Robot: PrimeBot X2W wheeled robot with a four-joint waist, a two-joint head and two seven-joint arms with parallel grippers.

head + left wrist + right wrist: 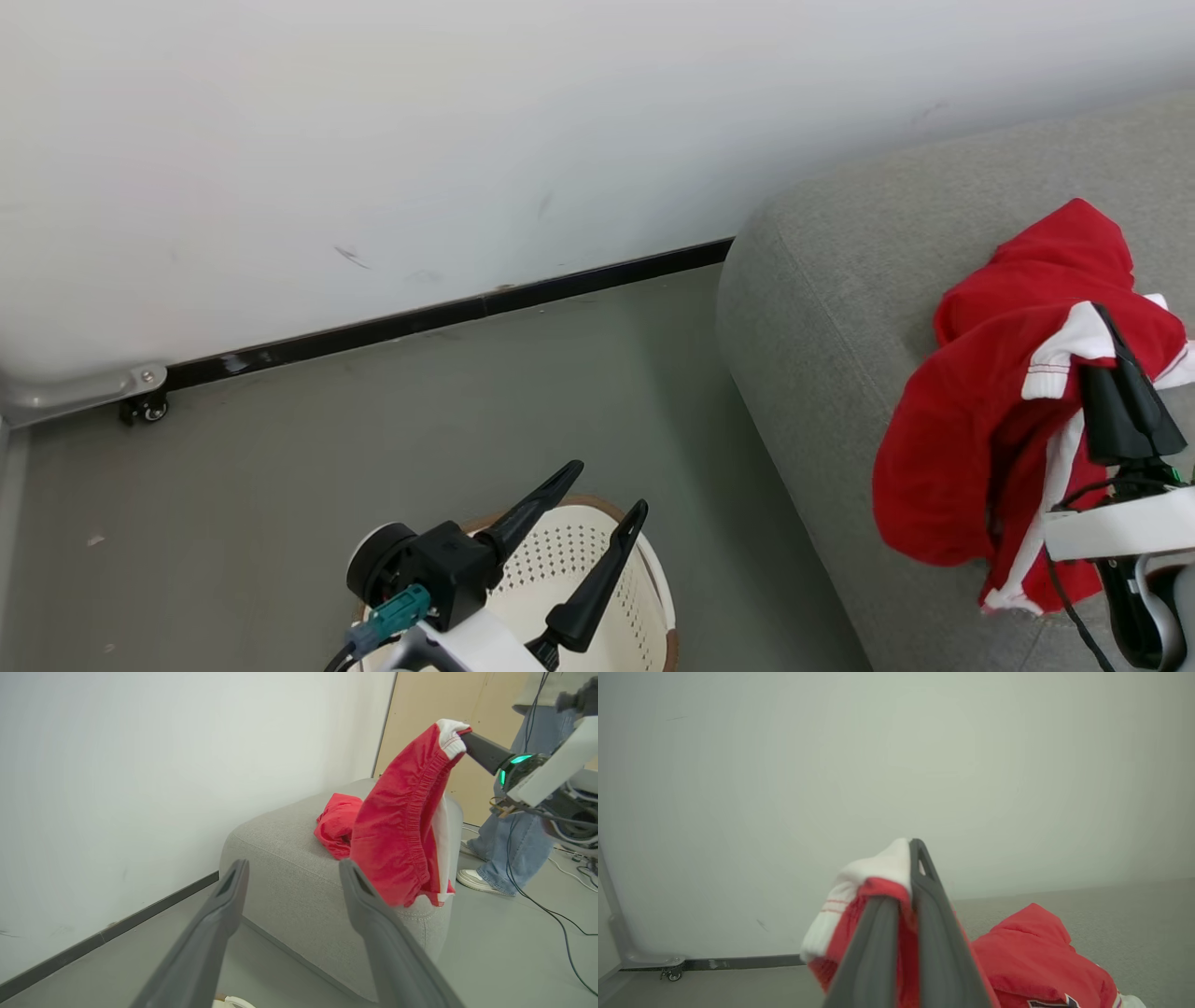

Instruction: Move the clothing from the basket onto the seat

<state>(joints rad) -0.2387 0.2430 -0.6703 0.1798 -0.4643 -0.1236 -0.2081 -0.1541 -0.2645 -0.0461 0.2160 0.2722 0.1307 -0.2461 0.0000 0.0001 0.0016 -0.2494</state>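
Red clothing (934, 467) is pinched in the right gripper (1106, 322); let go here, it may be dragged off the seat (822, 280).

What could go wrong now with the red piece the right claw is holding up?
The red garment hangs near the edge of the seat; released here, it may slide to the floor. The right claw pinches just its white trim, so it could slip early. A person stands near that arm.
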